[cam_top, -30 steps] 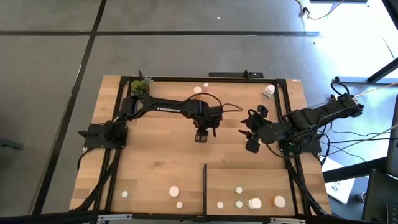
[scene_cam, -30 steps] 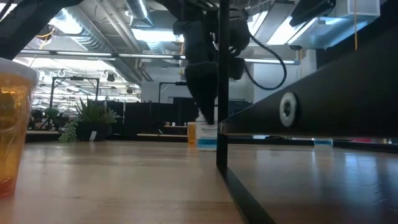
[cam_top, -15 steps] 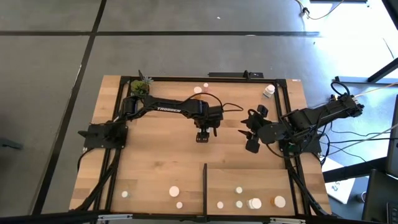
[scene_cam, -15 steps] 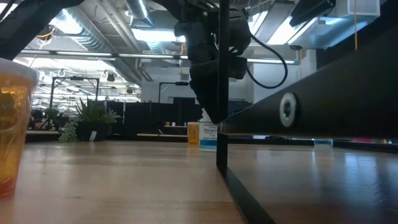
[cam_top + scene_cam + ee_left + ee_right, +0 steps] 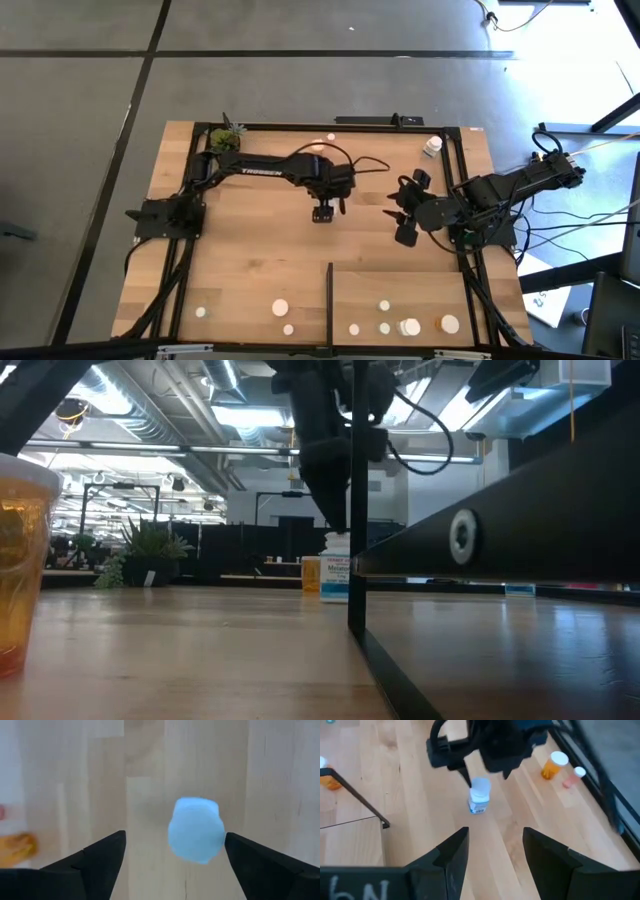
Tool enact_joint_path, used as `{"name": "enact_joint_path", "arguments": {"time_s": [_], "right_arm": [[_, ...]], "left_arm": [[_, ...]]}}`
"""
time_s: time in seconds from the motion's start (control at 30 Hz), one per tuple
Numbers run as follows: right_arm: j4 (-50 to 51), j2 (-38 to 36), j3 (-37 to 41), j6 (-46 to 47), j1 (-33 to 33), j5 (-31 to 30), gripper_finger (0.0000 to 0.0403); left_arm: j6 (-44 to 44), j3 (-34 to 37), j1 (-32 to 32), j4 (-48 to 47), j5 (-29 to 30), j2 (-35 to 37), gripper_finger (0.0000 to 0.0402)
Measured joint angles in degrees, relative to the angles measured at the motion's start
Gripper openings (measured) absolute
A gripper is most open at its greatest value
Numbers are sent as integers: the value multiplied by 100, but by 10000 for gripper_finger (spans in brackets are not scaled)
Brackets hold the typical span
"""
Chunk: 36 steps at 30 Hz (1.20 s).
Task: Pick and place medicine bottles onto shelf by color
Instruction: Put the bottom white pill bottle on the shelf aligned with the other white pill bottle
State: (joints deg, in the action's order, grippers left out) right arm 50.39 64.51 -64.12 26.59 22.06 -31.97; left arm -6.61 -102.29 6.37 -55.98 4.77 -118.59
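Note:
A white medicine bottle [image 5: 479, 800] with a white cap stands upright on its base on the bare tabletop at mid-table. It also shows in the left wrist view [image 5: 196, 835] and the low view [image 5: 335, 570]. My left gripper [image 5: 485, 776] hangs open just over it, pointing down, its fingertips spread to either side of the cap without touching. In the high view my left gripper [image 5: 322, 213] hides the bottle. My right gripper [image 5: 405, 225] waits open at the table's right, nothing between its fingers. The shelf [image 5: 430, 290] lies at the near right.
Several white-capped bottles [image 5: 384, 305] and an orange one [image 5: 449, 323] stand on the shelf, behind its black strip [image 5: 330, 300]. More bottles [image 5: 280, 308] stand near the front left edge, and others at the far edge [image 5: 432, 146]. A potted plant [image 5: 226, 138] sits far left.
My left gripper has opened and let go of the white bottle, then risen a little above it. The bottle has stayed upright on the table where it was.

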Motion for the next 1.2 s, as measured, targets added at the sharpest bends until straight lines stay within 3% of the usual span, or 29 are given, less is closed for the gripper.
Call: {"name": "enact_joint_path", "arguments": {"time_s": [0.43, 0.77, 0.93, 1.2], "right_arm": [[0, 0, 2, -4, -1, 510, 188], [-28, 0, 2, -4, 0, 515, 188], [-58, 0, 2, -4, -2, 516, 188], [-137, 0, 2, -110, -2, 462, 188]], "left_arm": [[4, -1, -33, -118, 269, 723, 331], [-140, -5, -275, -251, 319, 1675, 331], [241, 2, -470, -582, 356, 2119, 331], [704, 6, -1007, -1152, 877, 2505, 331]]}}
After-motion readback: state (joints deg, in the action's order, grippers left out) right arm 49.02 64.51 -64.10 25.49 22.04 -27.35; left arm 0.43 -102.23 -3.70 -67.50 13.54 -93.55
